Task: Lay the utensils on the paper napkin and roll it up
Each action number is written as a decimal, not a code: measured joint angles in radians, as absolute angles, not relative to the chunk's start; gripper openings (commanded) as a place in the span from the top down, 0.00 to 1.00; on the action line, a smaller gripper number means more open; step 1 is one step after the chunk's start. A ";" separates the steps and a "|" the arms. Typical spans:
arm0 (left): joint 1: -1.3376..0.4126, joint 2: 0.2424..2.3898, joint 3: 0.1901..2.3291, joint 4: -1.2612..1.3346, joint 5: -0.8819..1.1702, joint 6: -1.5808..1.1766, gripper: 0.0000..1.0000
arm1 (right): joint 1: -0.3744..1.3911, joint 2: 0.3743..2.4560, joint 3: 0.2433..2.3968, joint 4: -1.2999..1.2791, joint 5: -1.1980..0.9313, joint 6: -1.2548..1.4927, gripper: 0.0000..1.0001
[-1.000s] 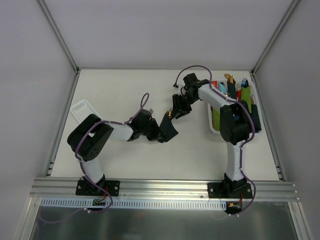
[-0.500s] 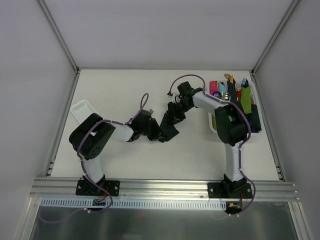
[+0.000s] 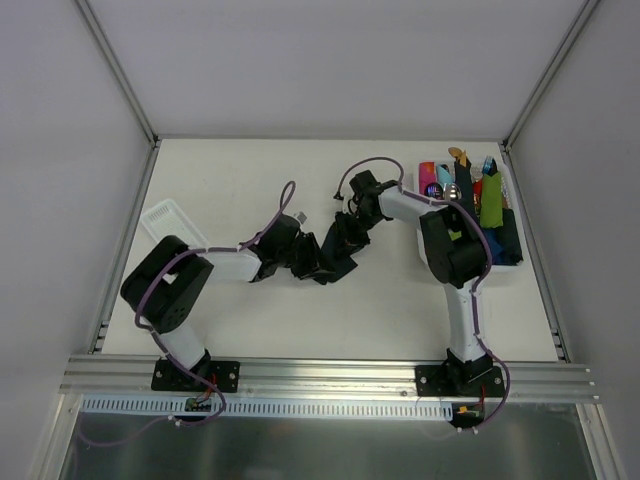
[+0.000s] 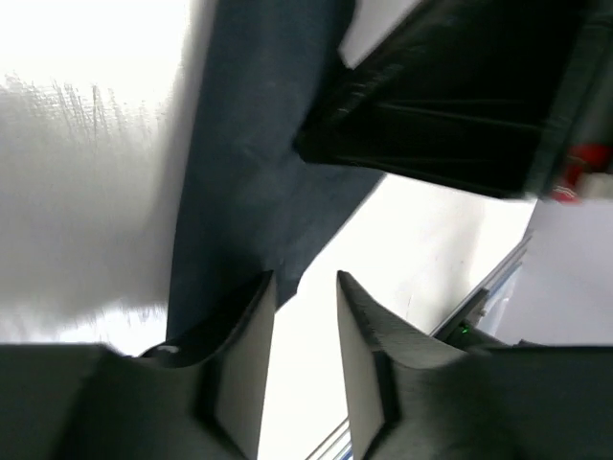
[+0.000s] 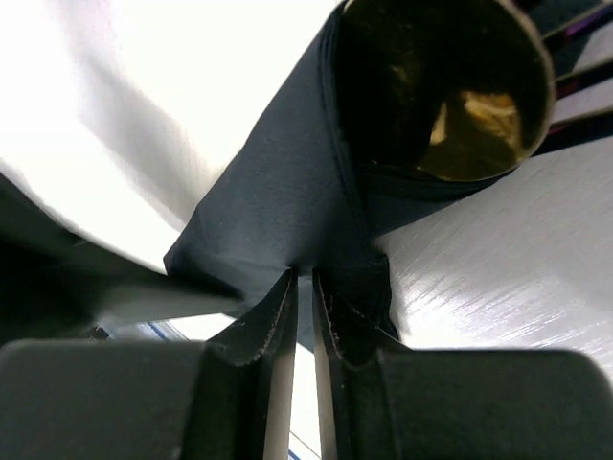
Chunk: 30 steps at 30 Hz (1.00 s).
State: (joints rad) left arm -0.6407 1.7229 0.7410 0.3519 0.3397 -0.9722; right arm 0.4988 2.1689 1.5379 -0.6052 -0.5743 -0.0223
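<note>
The dark navy paper napkin [image 3: 340,264] lies partly rolled at the table's middle, between both grippers. In the right wrist view the napkin [image 5: 273,206] wraps round the spoon's gold bowl [image 5: 474,120], which shows at the roll's open end. My right gripper [image 3: 346,236] [image 5: 305,273] is shut on a fold of the napkin. My left gripper [image 3: 316,264] [image 4: 304,280] is open, its left fingertip at the napkin's [image 4: 249,144] edge, with bare table between the jaws. The right gripper's black body [image 4: 450,105] is close in front of it. The fork is hidden.
A white tray [image 3: 425,255] at the right holds green, pink and dark rolled bundles with cutlery tips. A white ribbed container [image 3: 165,216] sits at the left. Metal frame rails run along the table's sides and near edge.
My right gripper has moved left and nearer, down onto the napkin, closing on the left gripper. The left arm's elbow has swung down and left.
</note>
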 measured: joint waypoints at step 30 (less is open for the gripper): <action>-0.472 1.911 1.055 0.112 0.491 -0.622 0.57 | 0.526 2.223 1.657 -0.748 -0.490 -0.031 1.00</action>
